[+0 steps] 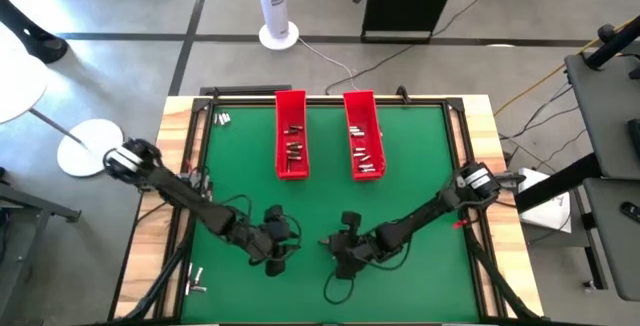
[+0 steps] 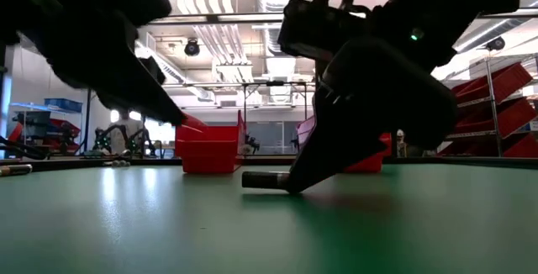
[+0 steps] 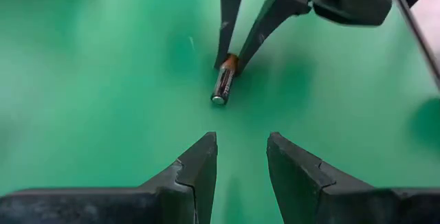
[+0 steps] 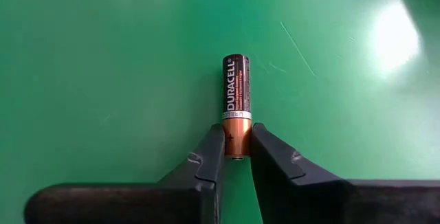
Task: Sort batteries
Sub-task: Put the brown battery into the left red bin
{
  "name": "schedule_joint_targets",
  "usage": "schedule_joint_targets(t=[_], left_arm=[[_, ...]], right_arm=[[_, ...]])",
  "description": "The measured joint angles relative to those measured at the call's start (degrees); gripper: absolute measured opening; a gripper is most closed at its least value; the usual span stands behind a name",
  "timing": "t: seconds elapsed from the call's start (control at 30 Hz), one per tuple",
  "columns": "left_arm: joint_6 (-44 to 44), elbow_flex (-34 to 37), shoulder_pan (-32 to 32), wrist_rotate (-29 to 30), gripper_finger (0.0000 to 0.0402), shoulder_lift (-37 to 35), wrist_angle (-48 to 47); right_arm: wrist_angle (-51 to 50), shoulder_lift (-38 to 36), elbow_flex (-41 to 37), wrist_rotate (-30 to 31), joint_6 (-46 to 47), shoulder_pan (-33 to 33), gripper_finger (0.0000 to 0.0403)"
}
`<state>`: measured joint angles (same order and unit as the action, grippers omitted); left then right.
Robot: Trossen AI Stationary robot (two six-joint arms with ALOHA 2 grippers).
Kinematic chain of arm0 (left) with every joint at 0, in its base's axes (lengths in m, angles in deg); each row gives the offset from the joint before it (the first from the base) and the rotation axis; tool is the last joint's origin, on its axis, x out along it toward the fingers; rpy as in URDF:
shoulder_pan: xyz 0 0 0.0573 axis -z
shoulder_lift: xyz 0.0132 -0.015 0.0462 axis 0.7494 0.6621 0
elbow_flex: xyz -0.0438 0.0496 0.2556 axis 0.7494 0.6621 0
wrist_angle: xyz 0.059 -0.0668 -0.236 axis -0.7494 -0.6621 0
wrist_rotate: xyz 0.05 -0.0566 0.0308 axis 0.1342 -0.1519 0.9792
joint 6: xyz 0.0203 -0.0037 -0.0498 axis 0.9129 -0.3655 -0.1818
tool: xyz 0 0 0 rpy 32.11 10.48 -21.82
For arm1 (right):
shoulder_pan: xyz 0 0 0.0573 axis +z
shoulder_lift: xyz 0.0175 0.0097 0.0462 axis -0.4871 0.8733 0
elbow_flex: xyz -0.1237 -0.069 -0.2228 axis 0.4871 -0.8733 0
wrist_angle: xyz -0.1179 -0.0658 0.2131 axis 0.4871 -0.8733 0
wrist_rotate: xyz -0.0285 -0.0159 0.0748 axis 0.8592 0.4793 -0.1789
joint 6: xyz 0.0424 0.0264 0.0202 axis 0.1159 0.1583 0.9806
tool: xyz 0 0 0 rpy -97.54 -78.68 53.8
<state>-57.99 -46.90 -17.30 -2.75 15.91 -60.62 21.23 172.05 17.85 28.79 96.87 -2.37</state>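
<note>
Right wrist view, battery [image 4: 236, 105] flat on mat, copper end pinched between right jaws.

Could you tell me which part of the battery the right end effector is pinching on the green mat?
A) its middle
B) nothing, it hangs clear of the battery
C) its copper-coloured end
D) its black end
C: in the right wrist view the right end effector closes on the copper-coloured end of the battery, whose black labelled part sticks out beyond the fingertips.

Black-and-copper battery [image 4: 236, 106] lies flat on the green mat, copper end pinched.
</note>
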Motion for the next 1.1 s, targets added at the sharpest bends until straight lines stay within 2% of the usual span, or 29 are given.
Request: schedule_joint_targets(t=[0.1, 0.27, 0.43, 0.67, 0.83, 1.1], left_arm=[[1.9, -0.7, -0.5, 0.0, 0.011, 4.7, 4.4], [4.4, -4.5, -0.8, 0.0, 0.0122, 11.1, 5.3], [5.4, -6.4, -2.6, 0.0, 0.0168, 14.5, 5.9], [8.2, -7.9, -4.9, 1.1, 0.0231, 15.2, 6.8], [11.5, -9.5, -6.5, -0.5, 0.0229, 17.3, 7.4], [13.4, -13.5, -7.5, -1.3, 0.0199, 23.5, 8.3]], right_arm=[[0.5, 0.6, 0.1, -1.4, -0.9, -0.5, 0.0049], [1.2, 0.5, -0.2, -1.7, -2.6, -0.8, 0.0062], [1.2, 0.5, -0.2, -1.8, -3.6, -0.8, 0.009], [1.2, 0.5, -0.2, -1.8, -2.1, -0.9, 0.0129], [1.0, 0.2, -0.1, -0.4, -2.2, -0.6, 0.0144], [-2.5, -3.9, -0.1, 1.2, -2.1, 1.1, 0.0182]])
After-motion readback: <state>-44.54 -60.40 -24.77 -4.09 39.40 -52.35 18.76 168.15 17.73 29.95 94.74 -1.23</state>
